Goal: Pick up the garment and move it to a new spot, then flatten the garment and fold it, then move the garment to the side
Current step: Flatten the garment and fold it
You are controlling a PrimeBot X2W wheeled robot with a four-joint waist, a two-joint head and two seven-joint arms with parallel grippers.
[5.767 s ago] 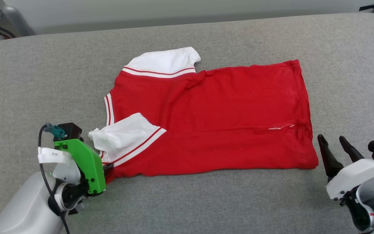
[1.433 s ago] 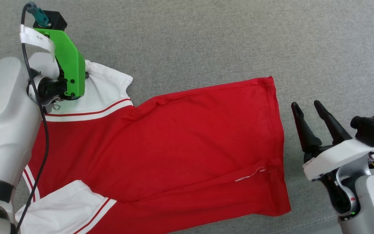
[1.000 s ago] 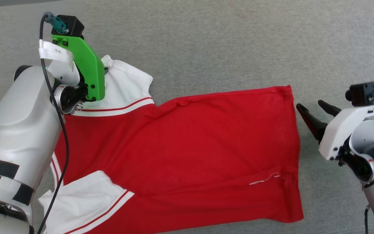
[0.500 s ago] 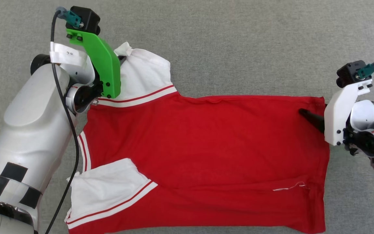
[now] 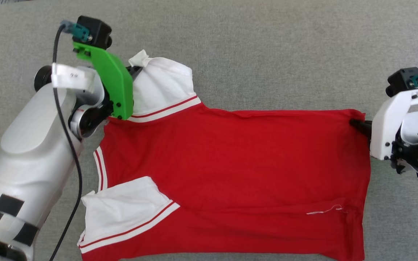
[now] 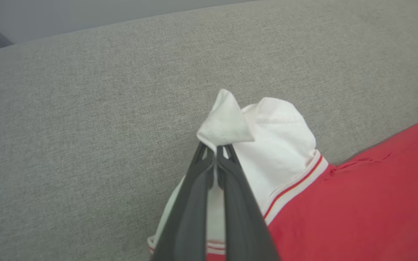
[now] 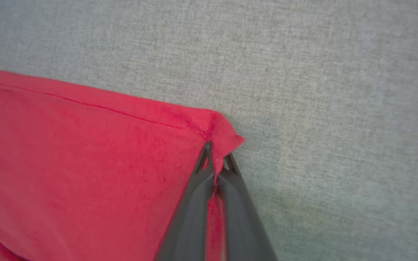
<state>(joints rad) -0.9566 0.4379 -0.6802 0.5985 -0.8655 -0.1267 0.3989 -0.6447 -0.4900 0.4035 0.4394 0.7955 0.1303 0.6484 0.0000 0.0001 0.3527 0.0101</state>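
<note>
The red shirt (image 5: 230, 163) lay spread flat across the middle of the head view on the grey bench (image 5: 285, 54), with its white sleeves toward the frame's left. At the upper left, the left hand (image 6: 216, 148) was clenched on the tip of the upper white sleeve (image 5: 162, 87). At the right edge, the right hand (image 7: 216, 154) pinched the shirt's upper right hem corner.
</note>
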